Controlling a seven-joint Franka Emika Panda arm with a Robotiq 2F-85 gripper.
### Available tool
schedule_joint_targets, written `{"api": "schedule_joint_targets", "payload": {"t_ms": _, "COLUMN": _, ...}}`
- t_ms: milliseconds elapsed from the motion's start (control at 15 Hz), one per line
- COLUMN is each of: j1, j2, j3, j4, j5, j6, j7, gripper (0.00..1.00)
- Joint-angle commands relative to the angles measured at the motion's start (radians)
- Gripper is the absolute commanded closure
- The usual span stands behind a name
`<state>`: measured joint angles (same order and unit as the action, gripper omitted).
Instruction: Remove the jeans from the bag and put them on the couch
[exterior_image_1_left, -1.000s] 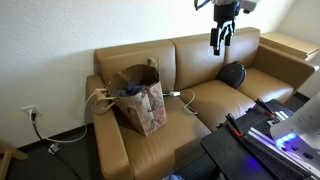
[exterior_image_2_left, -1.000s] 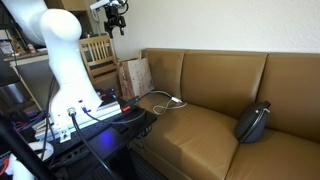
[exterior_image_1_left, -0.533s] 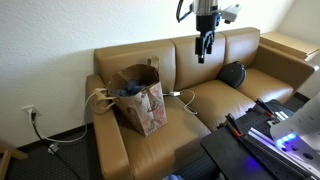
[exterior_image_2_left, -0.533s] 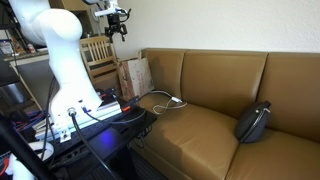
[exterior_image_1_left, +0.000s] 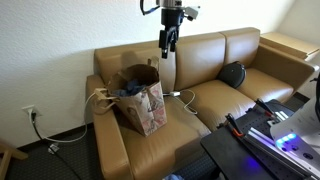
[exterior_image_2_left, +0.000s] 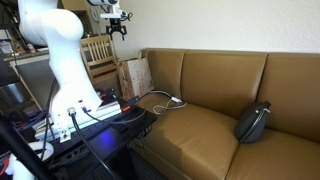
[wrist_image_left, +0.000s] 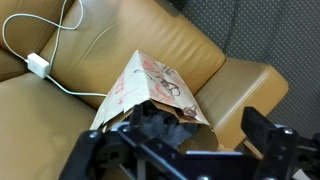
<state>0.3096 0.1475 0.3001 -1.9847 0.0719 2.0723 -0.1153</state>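
Wide open and empty, the end effector (exterior_image_1_left: 167, 46) hangs high; below it, slightly aside, the bag (exterior_image_1_left: 146, 110) stands upright on the couch (exterior_image_1_left: 215, 100), so the jeans (exterior_image_1_left: 130, 92) look reachable from above.

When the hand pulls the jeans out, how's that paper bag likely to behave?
The bag would probably tip or lift along: it stands upright on the soft couch seat and looks light. Its paper sides look creased, so they'd likely crumple rather than hold shape.
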Motion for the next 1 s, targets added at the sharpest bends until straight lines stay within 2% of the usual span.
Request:
{"api": "schedule_joint_targets", "payload": {"t_ms": 0, "j1": -0.001, "j2": 0.009, "j3": 0.002, "j4": 0.013, "j5": -0.001, "j6": -0.005, "j7": 0.0, "gripper": 0.0}}
{"api": "schedule_joint_targets", "payload": {"t_ms": 133, "j1": -0.002, "j2": 0.064, "j3": 0.0, "j4": 0.057, "j5": -0.003, "j6": -0.021, "j7": -0.008, "gripper": 0.0}}
{"api": "schedule_joint_targets", "payload": {"t_ms": 467, "j1": 0.017, "j2": 0.275, "j3": 0.047, "j4": 0.246, "j5": 0.104, "j6": 0.116, "j7": -0.076, "gripper": 0.0}}
{"api": "schedule_joint_targets", "payload": {"t_ms": 800, "j1": 0.052, "j2": 0.478, "j3": 0.033, "j4": 0.442, "j5": 0.114, "j6": 0.224, "j7": 0.018, "gripper": 0.0}}
{"api": "schedule_joint_targets", "payload": {"t_ms": 867, "j1": 0.055, "j2": 0.502, "j3": 0.029, "j4": 0.469, "j5": 0.113, "j6": 0.206, "j7": 0.042, "gripper": 0.0}}
{"api": "schedule_joint_targets", "payload": {"t_ms": 933, "j1": 0.045, "j2": 0.434, "j3": 0.037, "j4": 0.391, "j5": 0.097, "j6": 0.211, "j7": 0.016, "gripper": 0.0}}
